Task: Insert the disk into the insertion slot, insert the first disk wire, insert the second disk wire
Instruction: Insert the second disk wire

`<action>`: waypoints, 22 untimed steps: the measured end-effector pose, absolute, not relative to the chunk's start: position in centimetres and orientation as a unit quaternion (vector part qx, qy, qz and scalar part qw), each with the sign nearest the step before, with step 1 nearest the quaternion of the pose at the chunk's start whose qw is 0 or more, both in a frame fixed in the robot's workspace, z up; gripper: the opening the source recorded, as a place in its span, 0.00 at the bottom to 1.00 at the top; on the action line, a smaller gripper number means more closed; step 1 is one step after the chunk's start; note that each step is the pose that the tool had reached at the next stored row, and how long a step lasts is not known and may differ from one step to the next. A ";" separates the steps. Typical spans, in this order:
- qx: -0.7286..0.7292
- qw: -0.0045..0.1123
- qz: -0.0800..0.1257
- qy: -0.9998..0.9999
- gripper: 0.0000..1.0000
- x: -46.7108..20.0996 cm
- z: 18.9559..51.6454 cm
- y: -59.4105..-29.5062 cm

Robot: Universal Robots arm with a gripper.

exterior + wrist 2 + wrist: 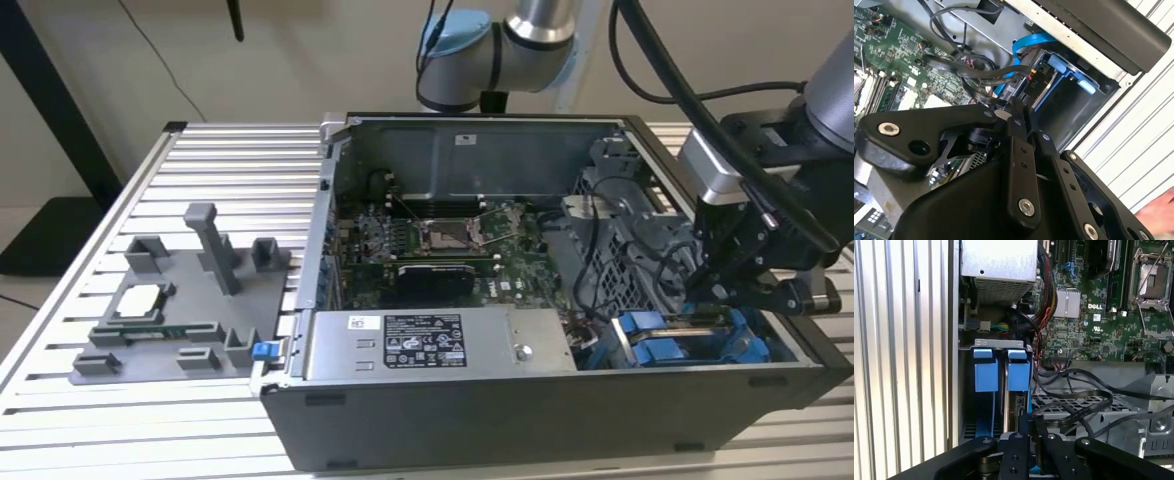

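Observation:
The disk sits in its blue carrier inside the insertion slot at the case's front corner, on the exterior view's right. In the first wrist view two blue carrier tabs stand side by side in the bay. My gripper reaches down into the case just behind the carrier. Its fingers are pressed together, apparently on the end of a black disk wire that loops over the drive cage. My gripper hovers close to the disk's rear edge. A blue flat cable curves nearby.
The open computer case stands on a slatted metal table. Inside are the motherboard and a labelled power supply. A grey fixture with parts sits on the exterior view's left. A hand shows beside the case.

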State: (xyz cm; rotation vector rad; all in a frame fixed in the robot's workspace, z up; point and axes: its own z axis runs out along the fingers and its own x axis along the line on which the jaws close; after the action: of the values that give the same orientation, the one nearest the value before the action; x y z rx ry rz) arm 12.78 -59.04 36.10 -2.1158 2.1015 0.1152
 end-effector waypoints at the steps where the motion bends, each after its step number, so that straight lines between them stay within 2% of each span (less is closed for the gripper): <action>1: -0.707 0.079 0.038 0.702 0.00 12.8 36.1 -59.0; 3: -0.707 0.077 0.037 0.702 0.00 12.8 36.0 -59.0; 7: -0.708 0.065 0.025 0.703 0.00 12.8 35.9 -59.0; 22: -0.708 0.067 0.027 0.703 0.00 12.8 35.1 -58.9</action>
State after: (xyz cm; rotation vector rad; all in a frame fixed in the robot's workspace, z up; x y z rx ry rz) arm 12.80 -58.88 35.05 -2.1347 2.1184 0.0802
